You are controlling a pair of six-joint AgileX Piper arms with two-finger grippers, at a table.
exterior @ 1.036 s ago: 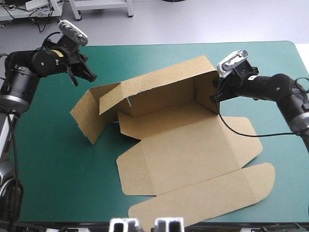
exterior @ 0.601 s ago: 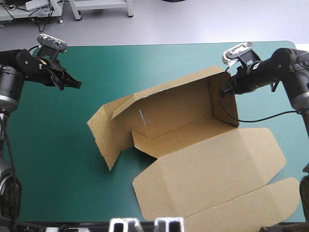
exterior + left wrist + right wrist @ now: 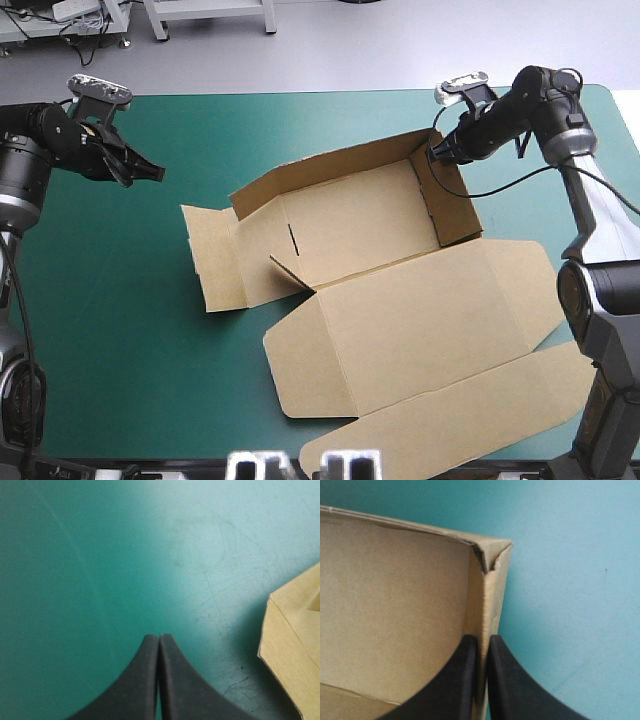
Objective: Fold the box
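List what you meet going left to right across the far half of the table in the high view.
Left end effector, black fingers shut → flat side flap of the brown cardboard box → the box's raised back wall → right end effector, shut on the right end wall.

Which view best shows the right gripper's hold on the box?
The right wrist view: the right gripper is shut on the box, pinching its end wall near the corner. The high view shows where, not the pinch. The left wrist view shows only a flap edge.
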